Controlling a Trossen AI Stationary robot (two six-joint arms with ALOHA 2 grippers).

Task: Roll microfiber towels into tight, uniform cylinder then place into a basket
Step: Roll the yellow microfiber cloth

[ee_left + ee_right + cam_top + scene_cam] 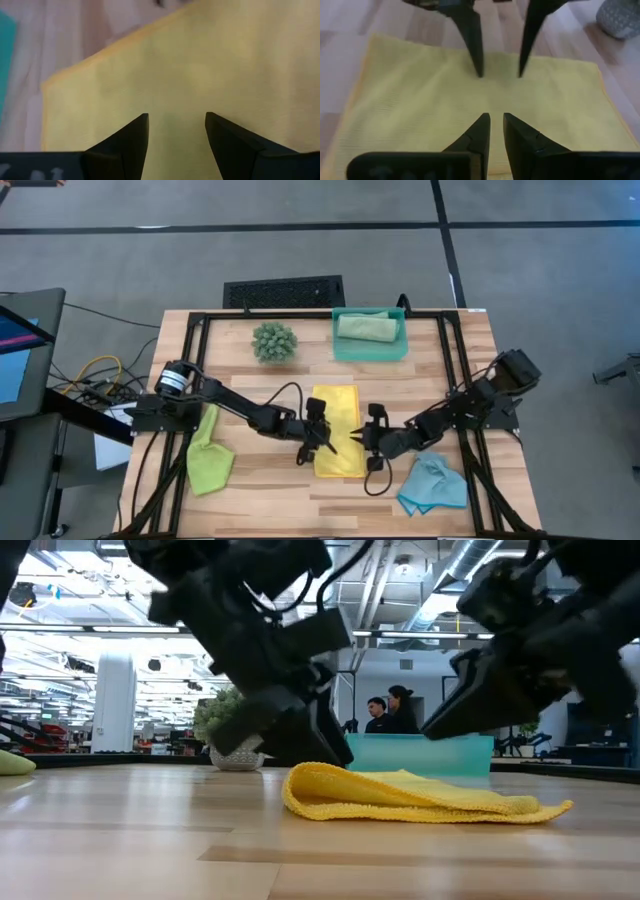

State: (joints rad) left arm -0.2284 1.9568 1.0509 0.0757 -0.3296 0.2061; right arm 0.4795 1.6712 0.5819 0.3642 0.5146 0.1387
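Both arms reach inward toward the table's middle, facing each other. The left gripper (322, 438) points its fingers (472, 37) downward, spread apart. The right gripper (362, 434) holds its fingers (479, 134) near together with a narrow gap.

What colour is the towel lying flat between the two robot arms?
Yellow. The towel shows best in the high view, spread on the table between both arms.
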